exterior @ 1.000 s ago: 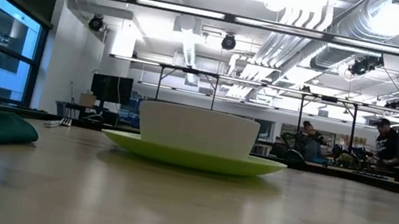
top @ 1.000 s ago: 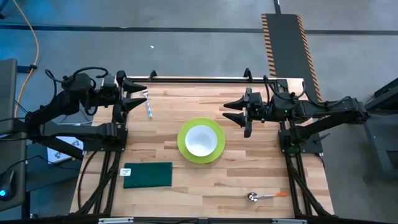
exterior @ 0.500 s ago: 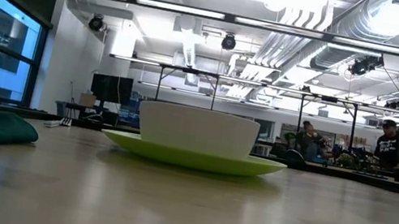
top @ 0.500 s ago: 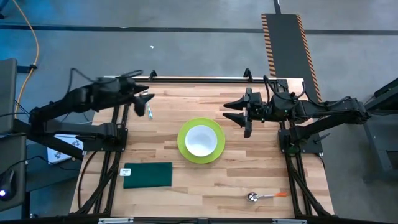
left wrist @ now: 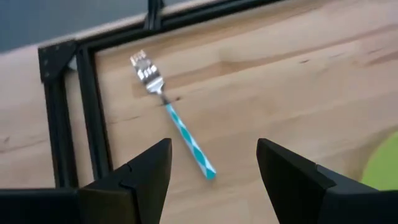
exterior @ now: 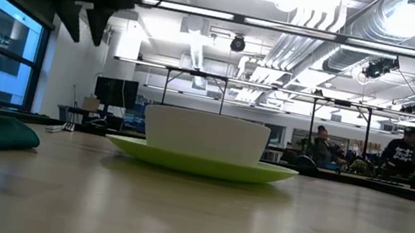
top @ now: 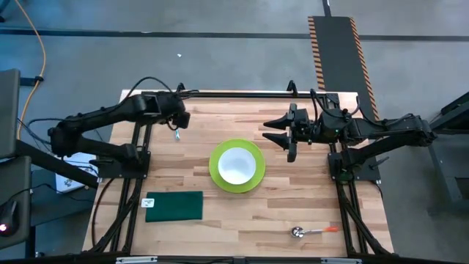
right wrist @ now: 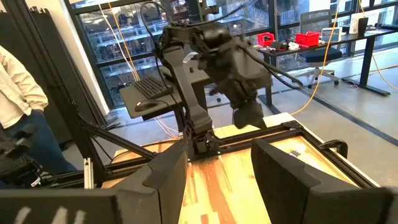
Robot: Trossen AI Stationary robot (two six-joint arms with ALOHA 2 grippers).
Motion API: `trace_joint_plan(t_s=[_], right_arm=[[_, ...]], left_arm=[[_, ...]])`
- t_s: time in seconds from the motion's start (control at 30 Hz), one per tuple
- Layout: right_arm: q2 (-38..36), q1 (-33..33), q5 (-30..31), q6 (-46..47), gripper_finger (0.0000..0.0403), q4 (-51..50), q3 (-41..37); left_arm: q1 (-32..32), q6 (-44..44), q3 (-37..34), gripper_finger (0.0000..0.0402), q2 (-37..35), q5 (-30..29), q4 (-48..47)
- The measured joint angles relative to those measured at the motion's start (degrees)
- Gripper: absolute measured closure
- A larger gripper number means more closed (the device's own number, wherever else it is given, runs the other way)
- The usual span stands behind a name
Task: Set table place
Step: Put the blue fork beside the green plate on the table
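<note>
A fork with a blue-and-white striped handle [left wrist: 180, 127] lies flat on the wooden table [top: 293, 205] near its far left corner. My left gripper [left wrist: 214, 152] hangs above the fork, pointing down, open and empty. It also shows in the high view [top: 178, 122] and the low view [exterior: 83, 30]. A white bowl [top: 237, 164] stands in a green plate [top: 253, 180] at the table's middle. My right gripper [top: 272, 130] is open and empty, held over the table's far right part.
A dark green cloth [top: 174, 206] lies flat near the front left. A spoon with an orange handle [top: 314, 232] lies near the front right. A black frame [left wrist: 87, 112] edges the table beside the fork. A person [right wrist: 18, 93] stands beyond the table's left side.
My left gripper has come down lower over the fork, and has tipped from level to pointing down. It has come into the low view from above. The fork, plate and bowl have stayed where they were.
</note>
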Motion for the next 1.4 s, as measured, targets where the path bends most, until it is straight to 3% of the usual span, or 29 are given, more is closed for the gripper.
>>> trace_joint_plan(t_s=[0.3,0.77,0.97,1.4], right_arm=[[0.0,0.0,0.0,0.0,0.0233,0.0,0.0],[0.0,0.0,0.0,0.0,0.0233,0.0,0.0],[0.0,0.0,0.0,0.0,0.0233,0.0,0.0],[0.0,0.0,0.0,0.0,0.0233,0.5,0.0]], left_arm=[[5.3,-2.0,-8.2,0.0176,1.0,4.1,9.3],[5.4,-22.1,-30.6,0.0176,1.1,4.1,33.4],[5.8,-23.1,-32.7,0.0176,2.3,2.6,36.3],[9.1,-22.4,-32.8,0.0179,11.1,7.9,41.6]])
